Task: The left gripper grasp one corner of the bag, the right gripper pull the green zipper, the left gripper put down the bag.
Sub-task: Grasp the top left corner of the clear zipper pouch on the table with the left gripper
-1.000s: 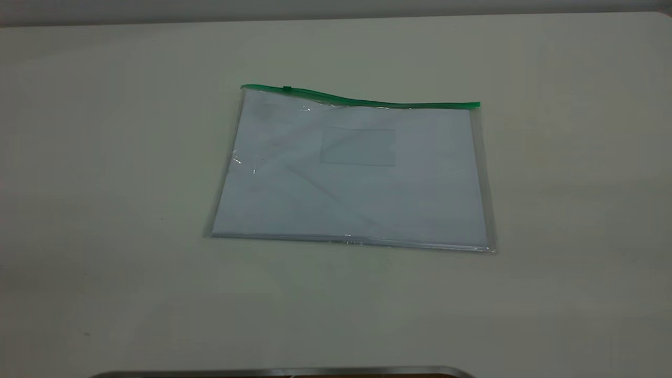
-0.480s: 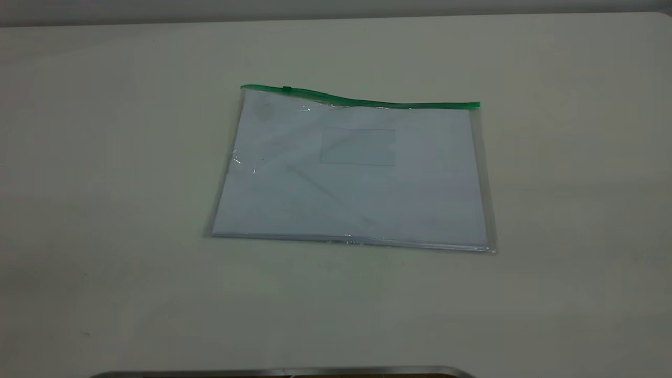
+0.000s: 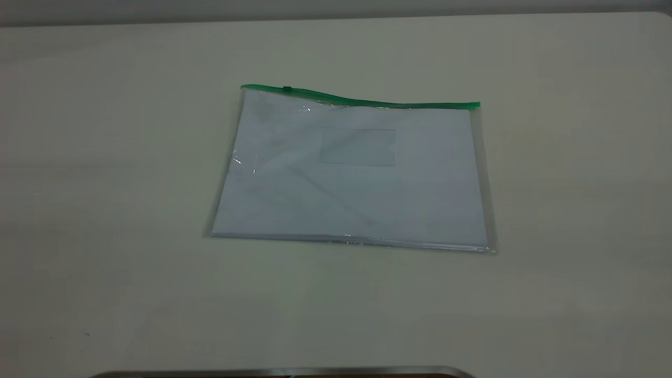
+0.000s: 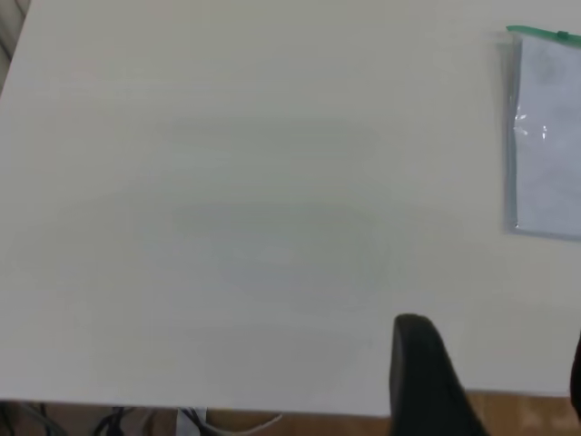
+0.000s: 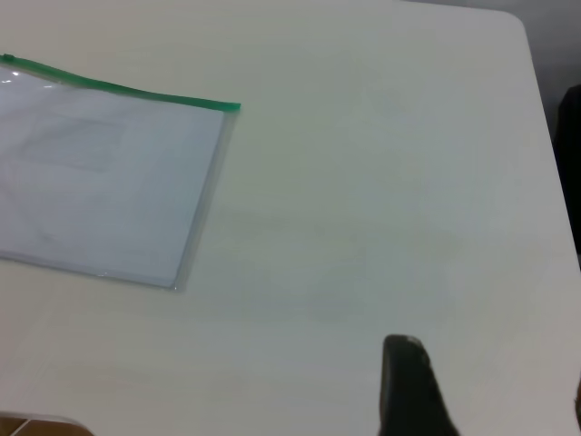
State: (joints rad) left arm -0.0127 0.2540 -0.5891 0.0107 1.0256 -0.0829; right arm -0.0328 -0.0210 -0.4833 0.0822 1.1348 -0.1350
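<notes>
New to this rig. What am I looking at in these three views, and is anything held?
This is a two-arm table robot. The wide picture comes from a camera on the robot's own side, looking down over the table; neither arm shows there. The other two come from cameras on each arm's wrist. On the pale table a clear bag holding white sheets lies flat, with a green zipper along its far edge. In each wrist view a dark finger of that arm's tool shows: the left near the table's edge, the right above bare table. Nothing is held, and both are away from the bag.
</notes>
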